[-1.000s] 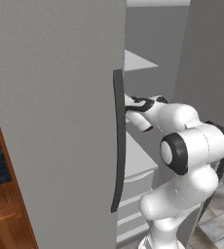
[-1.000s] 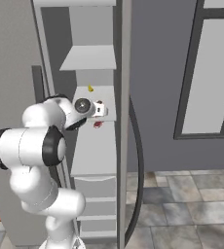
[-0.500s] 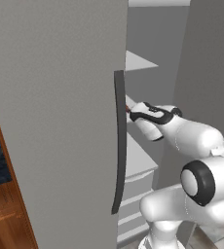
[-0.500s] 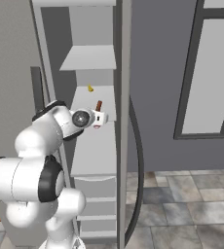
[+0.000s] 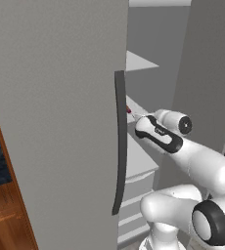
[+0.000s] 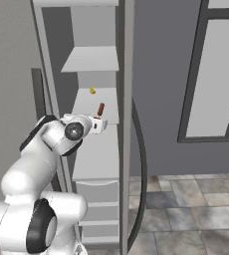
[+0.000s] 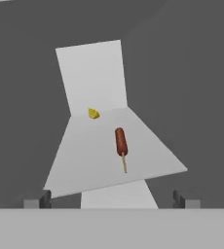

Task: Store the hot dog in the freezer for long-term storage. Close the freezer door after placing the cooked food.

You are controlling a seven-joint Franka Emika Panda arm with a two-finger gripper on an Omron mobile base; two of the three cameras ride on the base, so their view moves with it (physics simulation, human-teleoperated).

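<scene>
Hot dog [image 7: 121, 141] looks light and rigid to me: small reddish-brown sausage on a thin pale stick, so no crush risk to speak of, but smooth and round, likely to roll or slip if nudged. If I had to take it again I'd pinch across the sausage body near its middle, not the stick, which looks too thin for my pads to hold well. It lies flat on a white shelf [image 7: 84, 160] inside the freezer [image 6: 94, 60], stick end pointing toward me, apart from everything else on that shelf. In the right base view the hot dog shows as a short brown mark just past my hand. Small yellow item [image 7: 93, 114] sits further back on the same shelf, well apart from it; can't tell what it is. My gripper [image 7: 111, 200] is spread wide with nothing between the fingers, tips well apart at the bottom of the hand view, in front of the shelf edge and not touching the sausage. Judgement: placement part reads as done. Freezer door [image 6: 127, 124] stands open edge-on beside the compartment, its dark handle [image 6: 141, 169] curving along the outer face; closing it is what's left.
</scene>
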